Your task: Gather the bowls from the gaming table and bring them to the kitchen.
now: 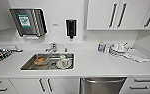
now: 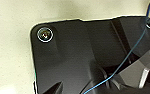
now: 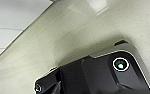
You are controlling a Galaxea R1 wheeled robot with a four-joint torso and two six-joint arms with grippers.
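From the head view the kitchen worktop (image 1: 96, 63) spreads white across the scene, with the steel sink (image 1: 28, 64) sunk into it at about seven o'clock of centre; inside the sink the orange bowl (image 1: 40, 60) sits toward the nine o'clock side and the white bowl (image 1: 64, 63) lies just beside it at three o'clock, the two near each other, though whether they touch is unclear; the tap (image 1: 51, 47) rises at the sink's twelve o'clock edge; on the wall a steel towel dispenser (image 1: 28, 22) hangs at eleven o'clock and a black soap dispenser (image 1: 71, 28) at twelve; white cabinets (image 1: 103, 15) fill the one o'clock corner; a cluster of dishes and a cloth (image 1: 127, 51) rests on the worktop at three o'clock; a dish rack (image 1: 1, 53) stands at nine o'clock; a steel dishwasher front (image 1: 102, 86) sits at five o'clock under the worktop; whether either gripper's fingers are spread or pressed together cannot be told.
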